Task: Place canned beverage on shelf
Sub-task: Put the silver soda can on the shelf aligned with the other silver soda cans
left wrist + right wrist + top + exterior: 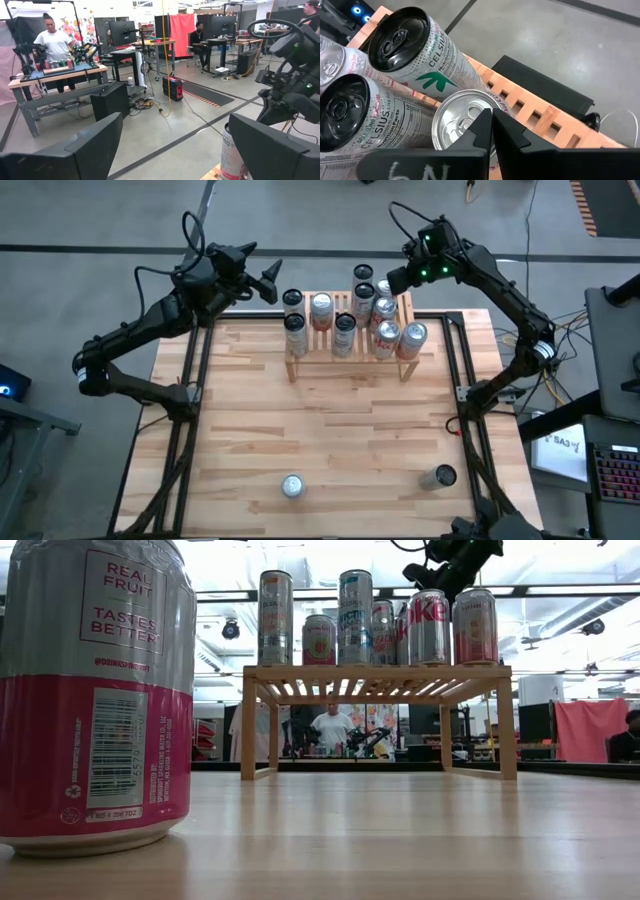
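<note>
Low view has a pink-and-silver can [95, 690] right up against the lens, label reading "REAL FRUIT TASTES BETTER" with a barcode under it. That one stands on the table [330, 430] near its front edge, well apart from the shelf [375, 680]. A dark can [438, 476] stands near the front edge too, further to the right.

The shelf sits at the far end of the table and its slatted top is crowded with upright cans. One red-lettered can [430, 625] shows "oke" (rest of the word is hidden). In the right wrist view two tall black-topped cans read "CELSIUS" [420, 45] — one adds "SPARKLING" and "Nutrition Facts" [367, 117].

The right gripper [397, 278] hangs over the shelf's far right corner, its fingers [485, 127] clenched tight together with nothing between them, just above a silver-topped can [462, 120].

The left gripper [268, 280] waits off the shelf's far left side, fingers spread wide and empty. A person in a white shirt [52, 40] stands at a bench in the room beyond.
</note>
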You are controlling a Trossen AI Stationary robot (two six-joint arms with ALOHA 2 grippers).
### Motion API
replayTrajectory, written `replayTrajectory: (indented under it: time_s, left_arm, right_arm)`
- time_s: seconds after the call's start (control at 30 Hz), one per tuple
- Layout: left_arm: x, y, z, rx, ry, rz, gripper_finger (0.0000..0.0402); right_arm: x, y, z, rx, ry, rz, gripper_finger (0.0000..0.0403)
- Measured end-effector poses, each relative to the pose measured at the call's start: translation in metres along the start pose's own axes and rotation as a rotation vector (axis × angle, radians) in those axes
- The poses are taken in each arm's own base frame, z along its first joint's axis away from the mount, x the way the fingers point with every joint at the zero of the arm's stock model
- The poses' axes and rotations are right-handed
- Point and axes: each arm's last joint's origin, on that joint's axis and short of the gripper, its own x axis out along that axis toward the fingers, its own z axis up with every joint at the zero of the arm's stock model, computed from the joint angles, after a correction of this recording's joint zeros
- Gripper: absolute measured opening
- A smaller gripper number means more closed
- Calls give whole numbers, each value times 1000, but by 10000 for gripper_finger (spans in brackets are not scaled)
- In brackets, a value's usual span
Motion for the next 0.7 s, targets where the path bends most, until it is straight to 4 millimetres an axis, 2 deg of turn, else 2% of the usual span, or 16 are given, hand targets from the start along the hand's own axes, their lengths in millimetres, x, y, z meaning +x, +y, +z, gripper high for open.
replayTrajectory:
  time_s: [0.53,0.7]
  left_arm:
    - [0,0,0,0,0,0,350]
    - [0,0,0,0,0,0,350]
  right_arm:
    - [-9,2,-5,46,20,-8,9]
    - [-26,8,1,-17,-18,11,9]
